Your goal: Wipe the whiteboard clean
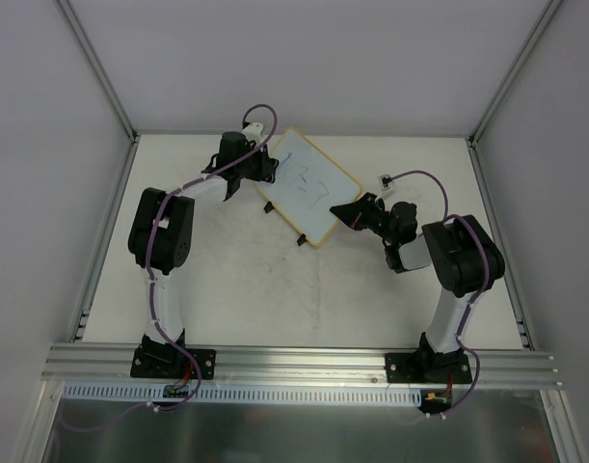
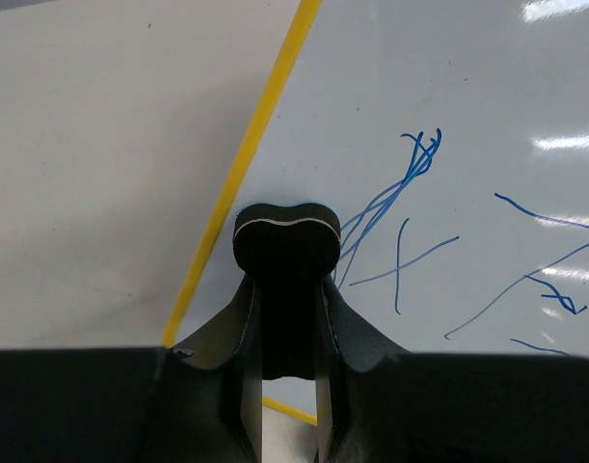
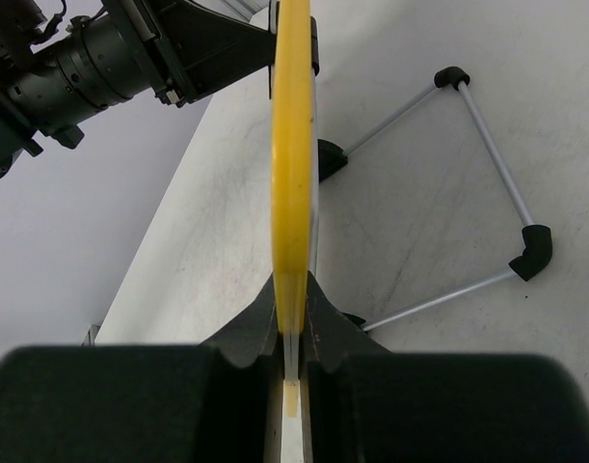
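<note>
Whiteboard (image 1: 311,188) near the table's (image 1: 227,289) far edge, middle; right tool (image 3: 292,311) clamped on its frame, left tool (image 2: 287,304) gripping black eraser (image 2: 286,231). I'd press flat, sweep across blue scribbles (image 2: 400,222), right grip firm.

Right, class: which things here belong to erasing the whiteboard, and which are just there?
In the job: whiteboard, blue scribbles, black block in the left tool, right tool clamping the board's edge.
Just there: wire stand with black caps, table, aluminium rail.
</note>
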`<state>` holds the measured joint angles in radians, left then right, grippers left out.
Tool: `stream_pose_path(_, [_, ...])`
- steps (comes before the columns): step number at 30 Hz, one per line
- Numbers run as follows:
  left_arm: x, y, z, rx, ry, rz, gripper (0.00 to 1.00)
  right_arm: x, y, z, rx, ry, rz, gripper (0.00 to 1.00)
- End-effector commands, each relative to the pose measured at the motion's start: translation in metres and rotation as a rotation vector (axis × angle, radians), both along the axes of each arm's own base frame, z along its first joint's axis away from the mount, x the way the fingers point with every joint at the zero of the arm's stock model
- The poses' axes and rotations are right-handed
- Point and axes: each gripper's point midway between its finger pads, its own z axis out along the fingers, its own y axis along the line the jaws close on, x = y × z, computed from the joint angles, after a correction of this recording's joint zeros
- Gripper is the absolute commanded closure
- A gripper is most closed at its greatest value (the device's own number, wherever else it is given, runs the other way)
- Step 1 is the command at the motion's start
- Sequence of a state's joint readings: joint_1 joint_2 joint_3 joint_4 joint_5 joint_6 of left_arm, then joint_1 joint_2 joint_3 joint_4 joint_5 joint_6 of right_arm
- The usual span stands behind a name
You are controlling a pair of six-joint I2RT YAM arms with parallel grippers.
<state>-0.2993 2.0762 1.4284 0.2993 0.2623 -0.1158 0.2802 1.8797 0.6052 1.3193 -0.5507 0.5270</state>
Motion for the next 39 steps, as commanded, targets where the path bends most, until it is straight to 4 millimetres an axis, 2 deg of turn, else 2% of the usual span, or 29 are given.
stream_pose_path(1, [0.002, -0.015, 0.005, -0.043, -0.016, -0.05, 1.0, 0.006, 0.009, 0.047, 0.028, -0.262, 0.032, 1.0])
stream_pose_path(16, [-0.046, -0.071, 0.001, -0.056, 0.082, -0.133, 1.0, 0.004, 0.012, 0.049, 0.032, -0.264, 0.044, 1.0])
stream_pose_path(24, [-0.101, -0.12, -0.017, -0.035, 0.136, -0.24, 1.0, 0.003, 0.013, 0.049, 0.034, -0.263, 0.053, 1.0])
stream_pose_path(32, [-0.151, -0.125, -0.025, -0.075, 0.21, -0.252, 1.0, 0.003, 0.015, 0.051, 0.038, -0.266, 0.058, 1.0])
stream_pose_path(39, [-0.191, -0.152, -0.044, -0.059, 0.239, -0.319, 1.0, 0.003, 0.015, 0.052, 0.041, -0.266, 0.063, 1.0])
